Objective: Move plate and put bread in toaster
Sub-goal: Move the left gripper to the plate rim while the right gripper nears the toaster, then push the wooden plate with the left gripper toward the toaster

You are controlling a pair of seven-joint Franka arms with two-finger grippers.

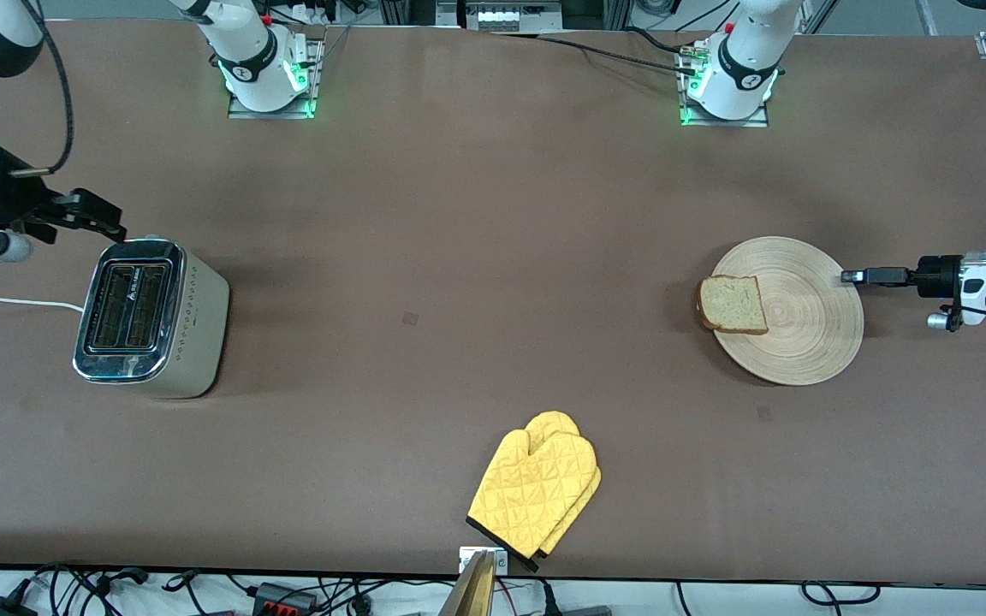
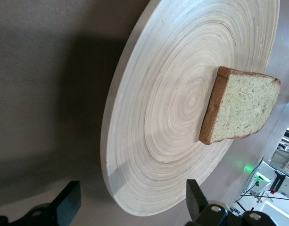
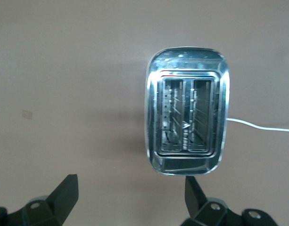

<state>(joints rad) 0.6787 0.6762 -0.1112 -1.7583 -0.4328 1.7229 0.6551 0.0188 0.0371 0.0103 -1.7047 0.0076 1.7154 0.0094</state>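
The round light-wood plate [image 1: 810, 342] lies toward the left arm's end of the table, with the bread [image 1: 733, 304] slice resting on the side of it that faces the toaster. My left gripper [image 1: 848, 275] is low at the plate's rim, open, coming in from the table's end. In the left wrist view the plate [image 2: 158, 117] rim reaches between the spread fingers of the left gripper [image 2: 132, 195], and the bread [image 2: 241, 110] lies past them. The chrome-topped toaster [image 1: 151, 316] stands toward the right arm's end. My right gripper [image 1: 112, 224] hovers beside it, open and holding nothing. The right wrist view shows the toaster [image 3: 187, 122], both slots bare, just ahead of the right gripper [image 3: 130, 188].
A yellow oven mitt [image 1: 536, 488] lies near the table's front edge, midway along it. The toaster's white cord [image 1: 14, 301] runs off toward the right arm's end of the table. Bare brown table spans the stretch between toaster and plate.
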